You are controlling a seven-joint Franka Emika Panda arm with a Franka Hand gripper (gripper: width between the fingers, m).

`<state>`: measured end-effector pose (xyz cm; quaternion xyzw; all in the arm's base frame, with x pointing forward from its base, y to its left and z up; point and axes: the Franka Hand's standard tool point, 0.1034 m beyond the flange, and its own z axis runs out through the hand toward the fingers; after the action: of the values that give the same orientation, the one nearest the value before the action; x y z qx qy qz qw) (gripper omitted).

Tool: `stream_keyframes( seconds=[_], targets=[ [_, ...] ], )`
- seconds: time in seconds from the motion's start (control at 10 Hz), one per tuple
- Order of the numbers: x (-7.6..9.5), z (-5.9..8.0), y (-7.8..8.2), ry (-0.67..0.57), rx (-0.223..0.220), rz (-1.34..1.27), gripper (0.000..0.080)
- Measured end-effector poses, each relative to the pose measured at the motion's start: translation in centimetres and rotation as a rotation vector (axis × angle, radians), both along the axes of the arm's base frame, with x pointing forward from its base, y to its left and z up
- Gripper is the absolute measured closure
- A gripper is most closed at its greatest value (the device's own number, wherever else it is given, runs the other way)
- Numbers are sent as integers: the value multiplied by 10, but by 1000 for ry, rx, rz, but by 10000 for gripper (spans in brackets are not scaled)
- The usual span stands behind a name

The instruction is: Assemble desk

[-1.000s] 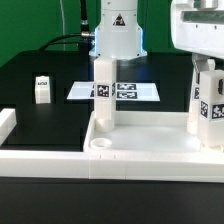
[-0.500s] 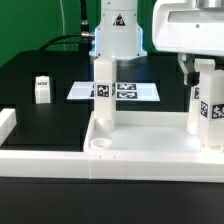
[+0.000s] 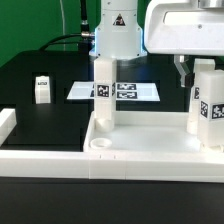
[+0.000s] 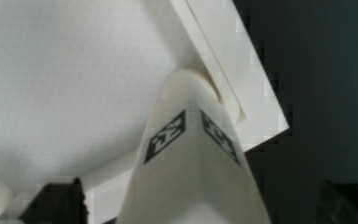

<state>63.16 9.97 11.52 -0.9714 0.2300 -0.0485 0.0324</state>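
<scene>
Black and matte, the surface (image 3: 45, 125) is carrying, nearest the camera, the large white plastic rectangular tabletop with raised rim (image 3: 150, 160), with one front corner socket sitting unfilled. Standing upright in it are the left white square-post leg (image 3: 103, 90) and the right white square-post leg (image 3: 205, 105). Over the latter, the hand (image 3: 195, 66) is sitting in the same place as a second ago, but turned (probably a wrist turn for screwing the post home). Its fingers are open and not gripping the post. Farther back, a short white tagged leg (image 3: 42, 90) is waiting on open surface, well apart from the marker board (image 3: 140, 91). Free room is lying leftward, while the right leg is crowding the hand.
</scene>
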Motion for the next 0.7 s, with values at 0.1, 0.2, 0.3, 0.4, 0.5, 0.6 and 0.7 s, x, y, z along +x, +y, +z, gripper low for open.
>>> stream_keyframes(
  seconds=[0.1, 0.2, 0.3, 0.4, 0.5, 0.6, 0.7],
  targets=[
    [0, 0, 0, -3, -10, 82, 150],
    [0, 0, 0, -5, -22, 138, 150],
    [0, 0, 0, -6, -29, 171, 150],
    [0, 1, -1, -9, -44, 252, 150],
    [0, 0, -1, -10, -53, 306, 150],
    [0, 0, -1, -11, -56, 331, 150],
    [0, 0, -2, -12, -69, 409, 150]
  ],
)
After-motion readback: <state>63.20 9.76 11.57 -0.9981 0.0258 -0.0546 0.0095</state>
